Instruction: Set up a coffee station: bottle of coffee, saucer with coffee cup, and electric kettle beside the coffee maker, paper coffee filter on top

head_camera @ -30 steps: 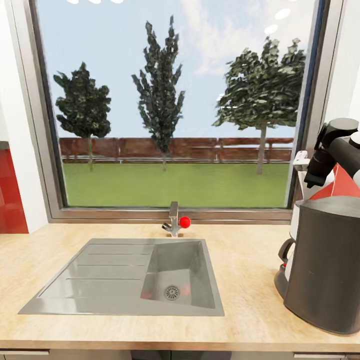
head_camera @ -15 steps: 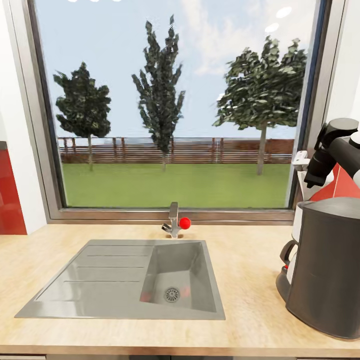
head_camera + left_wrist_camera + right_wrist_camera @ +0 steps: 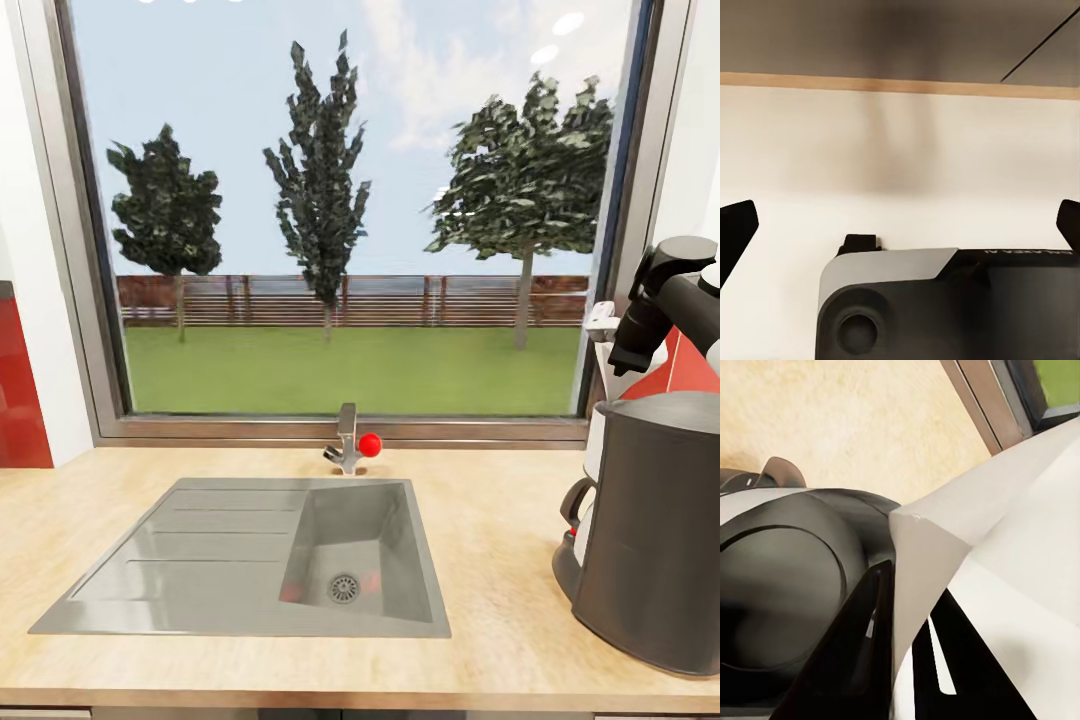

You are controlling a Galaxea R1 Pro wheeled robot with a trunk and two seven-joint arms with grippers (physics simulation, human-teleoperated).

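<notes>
The coffee maker (image 3: 655, 530), a tall dark grey cylinder, stands on the kitchen countertop (image 3: 500, 500) at the right edge of the head view. Tucked at its left side is its carafe, with its black handle showing. My right arm (image 3: 665, 300) reaches down just above them. In the right wrist view my right gripper (image 3: 907, 622) is shut on the white paper coffee filter (image 3: 982, 510), held by the coffee maker's dark round top (image 3: 780, 585). My left gripper (image 3: 900, 225) is open with nothing between its fingers, low in front of the cabinet fronts.
A grey sink (image 3: 350, 550) with a drainboard is set into the counter's middle, and a tap (image 3: 347, 440) with a red knob stands behind it. A large window (image 3: 340, 200) fills the wall. Red wall panels (image 3: 20, 390) flank it.
The whole view has shifted slightly, so the camera moved a little. The right arm keeps its pose above the coffee maker.
</notes>
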